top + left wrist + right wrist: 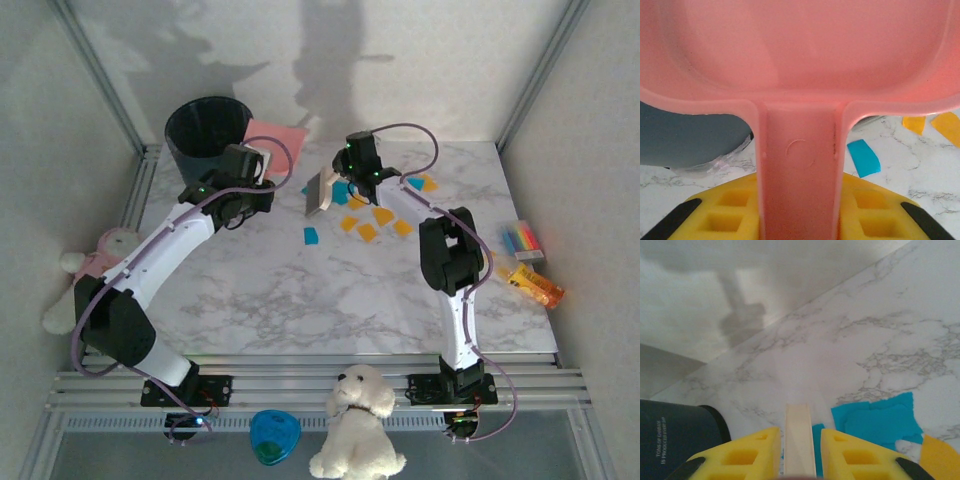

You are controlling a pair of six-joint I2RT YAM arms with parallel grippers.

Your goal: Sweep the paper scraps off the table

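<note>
Orange-yellow and teal paper scraps [383,215] lie in a loose cluster on the table [300,290], right of centre toward the back; one teal scrap [311,236] sits apart to the left. My left gripper [258,165] is shut on the handle [799,165] of a pink dustpan [800,60], held beside the black bin [207,135]. A teal scrap [863,157] lies just right of the handle. My right gripper [352,172] is shut on the cream handle [800,440] of a brush [322,190], whose head sits at the cluster's left edge. Teal scraps [880,422] lie right of its fingers.
A striped multicoloured block [522,240] and an orange bottle-like toy [535,283] lie at the table's right edge. A plush toy [100,255] sits off the left edge. Another plush [358,420] and a blue object [273,435] sit in front. The metal rail frame [130,110] bounds the table.
</note>
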